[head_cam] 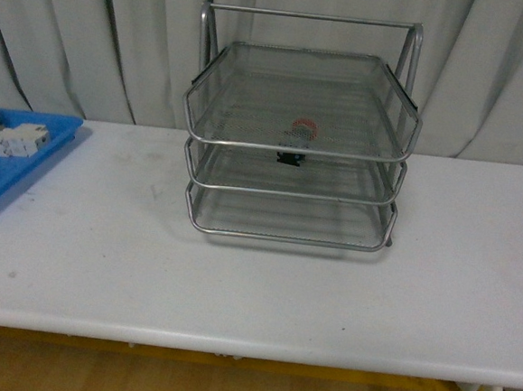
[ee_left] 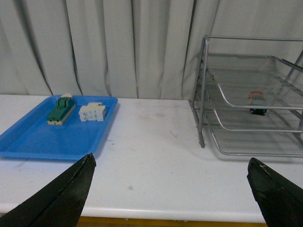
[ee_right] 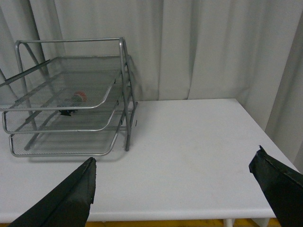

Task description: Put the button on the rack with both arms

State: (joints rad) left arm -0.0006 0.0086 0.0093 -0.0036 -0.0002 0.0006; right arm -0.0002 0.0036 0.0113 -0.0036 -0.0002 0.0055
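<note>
The silver wire-mesh rack (head_cam: 292, 207) stands at the back middle of the white table. The button (head_cam: 300, 135), red cap over a dark body, lies in the rack's middle tier, seen through the mesh. It also shows in the left wrist view (ee_left: 257, 100) and the right wrist view (ee_right: 75, 101). Neither arm shows in the front view. My left gripper (ee_left: 170, 163) is open and empty, above the table's front edge, apart from the rack (ee_left: 246, 137). My right gripper (ee_right: 173, 163) is open and empty, over the table to the right of the rack (ee_right: 71, 142).
A flat blue tray (head_cam: 0, 179) sits at the table's left edge, holding a white block (head_cam: 19, 140) and a green-and-beige switch block (ee_left: 60, 109). The tray also shows in the left wrist view (ee_left: 42, 139). Grey curtains hang behind the table.
</note>
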